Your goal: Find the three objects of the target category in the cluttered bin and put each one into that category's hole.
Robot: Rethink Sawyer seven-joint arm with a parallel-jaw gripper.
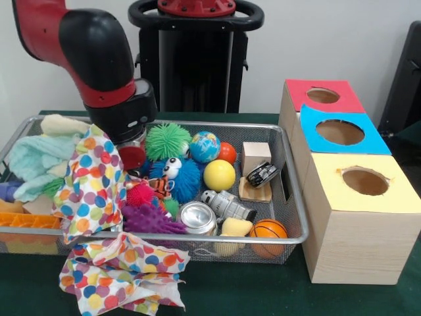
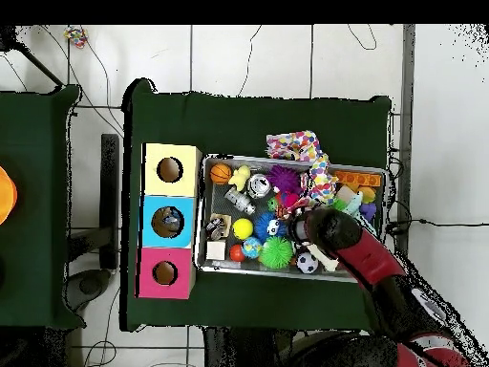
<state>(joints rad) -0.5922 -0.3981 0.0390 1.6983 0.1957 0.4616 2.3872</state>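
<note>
My gripper (image 1: 113, 146) reaches down into the left half of the wire bin (image 1: 294, 197) and is open beside a polka-dot cloth (image 1: 91, 184). The cloth lies in a peak, and its lower end spills over the bin's front rim onto the table. The fingers are down among the toys. In the overhead view the gripper (image 2: 304, 224) is over the bin's middle and the cloth (image 2: 304, 147) trails past the bin's far rim. Beside the bin stand three boxes with holes: red (image 1: 323, 95), blue (image 1: 340, 131) and yellow (image 1: 365, 180).
The bin holds a green spiky ball (image 1: 167, 140), a globe ball (image 1: 204, 146), a yellow ball (image 1: 219, 175), a wooden block (image 1: 256, 157), a toy car (image 1: 262, 174), a can (image 1: 198, 217) and a basketball (image 1: 268, 230). A teal cloth (image 1: 38, 158) fills the left corner.
</note>
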